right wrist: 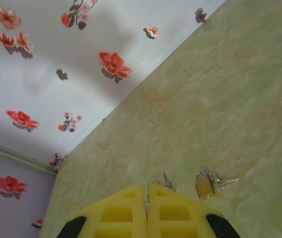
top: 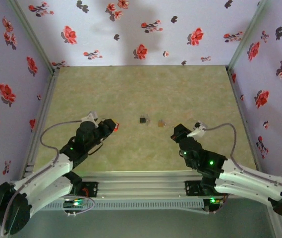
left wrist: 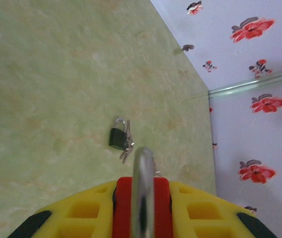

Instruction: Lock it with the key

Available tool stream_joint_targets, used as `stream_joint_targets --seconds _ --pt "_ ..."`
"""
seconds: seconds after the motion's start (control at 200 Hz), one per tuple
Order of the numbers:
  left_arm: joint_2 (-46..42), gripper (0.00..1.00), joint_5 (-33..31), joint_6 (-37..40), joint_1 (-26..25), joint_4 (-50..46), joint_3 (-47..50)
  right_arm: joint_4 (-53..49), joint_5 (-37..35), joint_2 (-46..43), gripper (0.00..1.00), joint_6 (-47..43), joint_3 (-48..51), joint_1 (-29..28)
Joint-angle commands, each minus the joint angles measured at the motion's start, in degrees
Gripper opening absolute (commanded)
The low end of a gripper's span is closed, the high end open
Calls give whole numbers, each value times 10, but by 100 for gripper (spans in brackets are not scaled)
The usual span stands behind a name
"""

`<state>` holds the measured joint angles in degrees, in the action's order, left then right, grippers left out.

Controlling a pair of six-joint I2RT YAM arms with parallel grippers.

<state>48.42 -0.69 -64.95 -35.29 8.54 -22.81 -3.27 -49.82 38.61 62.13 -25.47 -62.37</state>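
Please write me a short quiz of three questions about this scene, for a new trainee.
1. True or false: the left tool grips the red padlock.
2. The small padlock lying nearest the right tool is: A) brass-coloured B) blue C) white.
3. Fill in: the right tool is ____ (open or shut).
Key: 1 true; 2 A; 3 shut.

red padlock (left wrist: 124, 208): smooth body, shiny mtl shackle | tabletop (left wrist: 56, 99): matt | brass-look padlock (right wrist: 204, 187): glossy
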Motion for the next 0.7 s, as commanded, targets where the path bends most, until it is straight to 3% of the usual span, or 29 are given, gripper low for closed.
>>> stream_joint_targets --seconds 0.0,0.355,0.695 --pt "0 0 58 56 14 -75 -18 -20 23 22 0 -50 -33 5" --pt "72 0 168 87 44 -65 -51 -37 95 80 0 -110 -85 8" --pt "130 0 215 94 62 -45 -72 -53 147 138 0 -143 -109 8"
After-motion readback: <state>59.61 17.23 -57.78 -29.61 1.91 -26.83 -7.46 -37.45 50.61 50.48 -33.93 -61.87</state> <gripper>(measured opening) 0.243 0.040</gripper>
